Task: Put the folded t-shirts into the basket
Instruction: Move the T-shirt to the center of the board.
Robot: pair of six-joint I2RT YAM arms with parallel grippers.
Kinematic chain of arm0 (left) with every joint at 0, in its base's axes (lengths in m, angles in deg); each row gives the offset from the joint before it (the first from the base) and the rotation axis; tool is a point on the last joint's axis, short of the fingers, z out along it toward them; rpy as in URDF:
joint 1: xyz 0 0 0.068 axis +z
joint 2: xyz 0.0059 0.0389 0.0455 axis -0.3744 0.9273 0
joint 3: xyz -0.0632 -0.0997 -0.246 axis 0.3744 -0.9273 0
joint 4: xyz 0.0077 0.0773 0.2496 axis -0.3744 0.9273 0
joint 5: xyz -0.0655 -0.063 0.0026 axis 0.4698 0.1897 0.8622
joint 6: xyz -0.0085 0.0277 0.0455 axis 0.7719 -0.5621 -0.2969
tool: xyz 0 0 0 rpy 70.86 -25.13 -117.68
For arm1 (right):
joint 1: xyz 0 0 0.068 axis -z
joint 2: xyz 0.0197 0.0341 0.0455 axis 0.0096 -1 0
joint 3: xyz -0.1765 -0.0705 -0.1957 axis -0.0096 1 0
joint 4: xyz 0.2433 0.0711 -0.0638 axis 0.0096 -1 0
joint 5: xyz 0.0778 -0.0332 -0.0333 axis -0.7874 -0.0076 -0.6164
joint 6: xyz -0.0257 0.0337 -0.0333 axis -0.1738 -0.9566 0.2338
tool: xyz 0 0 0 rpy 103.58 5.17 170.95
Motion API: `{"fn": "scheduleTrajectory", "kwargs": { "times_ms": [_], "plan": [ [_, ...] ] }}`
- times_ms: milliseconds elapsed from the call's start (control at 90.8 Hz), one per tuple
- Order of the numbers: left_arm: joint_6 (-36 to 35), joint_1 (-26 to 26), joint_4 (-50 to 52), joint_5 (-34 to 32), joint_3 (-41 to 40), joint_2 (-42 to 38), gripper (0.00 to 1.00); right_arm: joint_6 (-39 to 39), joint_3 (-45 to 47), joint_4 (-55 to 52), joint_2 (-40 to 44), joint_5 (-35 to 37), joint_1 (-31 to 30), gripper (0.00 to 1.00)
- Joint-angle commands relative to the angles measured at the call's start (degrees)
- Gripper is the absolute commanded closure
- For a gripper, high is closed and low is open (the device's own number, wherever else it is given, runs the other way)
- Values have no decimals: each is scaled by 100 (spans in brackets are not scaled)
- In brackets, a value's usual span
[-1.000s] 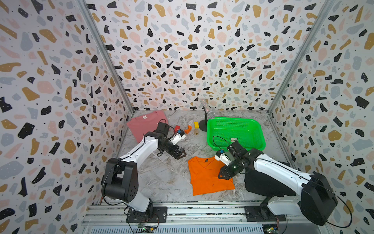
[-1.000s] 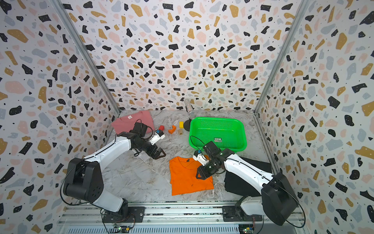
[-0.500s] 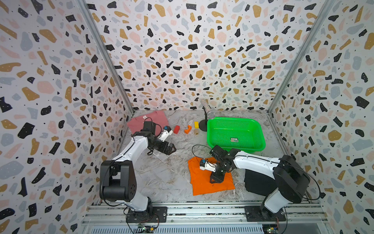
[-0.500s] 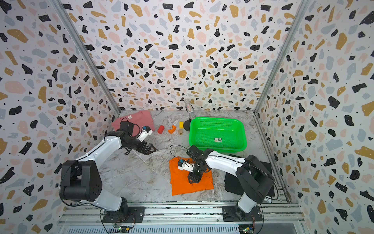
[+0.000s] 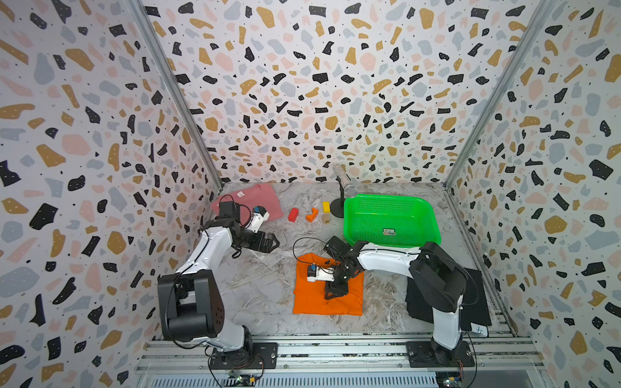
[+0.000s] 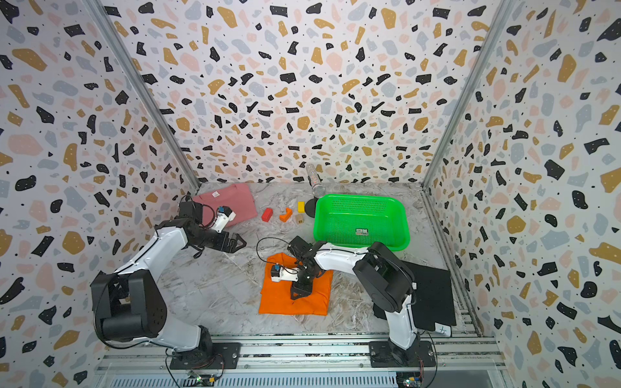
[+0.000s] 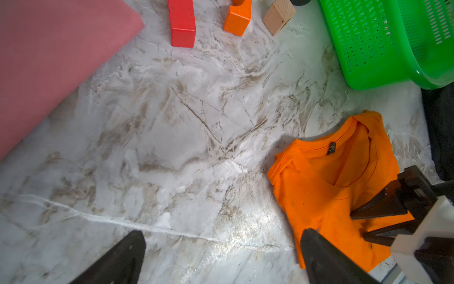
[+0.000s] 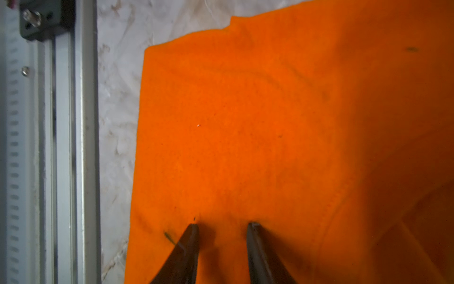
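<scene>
Top views both show the dusty pink t-shirt in the far left corner, with the left gripper near it, jaws wide apart above the marble table. At centre the right gripper rests tips-down on the orange t-shirt, jaws partly apart. The green basket sits behind it and the black t-shirt lies front right, so all three shirts are outside the basket.

Black t-shirt half hidden behind right arm in both top views, basket and pink t-shirt cut off at the left wrist view's edge, sticker on basket too small to read.
</scene>
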Motion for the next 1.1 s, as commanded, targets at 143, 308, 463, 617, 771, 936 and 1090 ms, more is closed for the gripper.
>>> {"fn": "scheduleTrajectory", "kwargs": {
  "times_ms": [143,308,463,617,771,936,1090],
  "plan": [
    [-159,73,203,-65,-121,-64,0,-469,-1143,1024,-740,149,-718,48],
    [-212,77,194,-196,-145,-15,0,-1166,-880,2079,-343,339,-716,44],
    [-428,18,159,-148,-238,65,0,-1340,-24,2484,745,1056,-715,43],
    [-847,-257,138,-387,-361,-97,0,-1526,1076,2262,2161,2062,-718,41],
    [-1700,-899,-14,-1102,-634,-192,0,-2104,1664,1812,3148,2805,-695,38],
    [-2497,-1475,53,-1205,-726,-199,0,-2482,1168,643,3493,3696,-673,25],
    [-2791,-1797,146,-994,-593,-229,0,-3633,343,-1255,3153,3817,-309,7]
  ]
}}
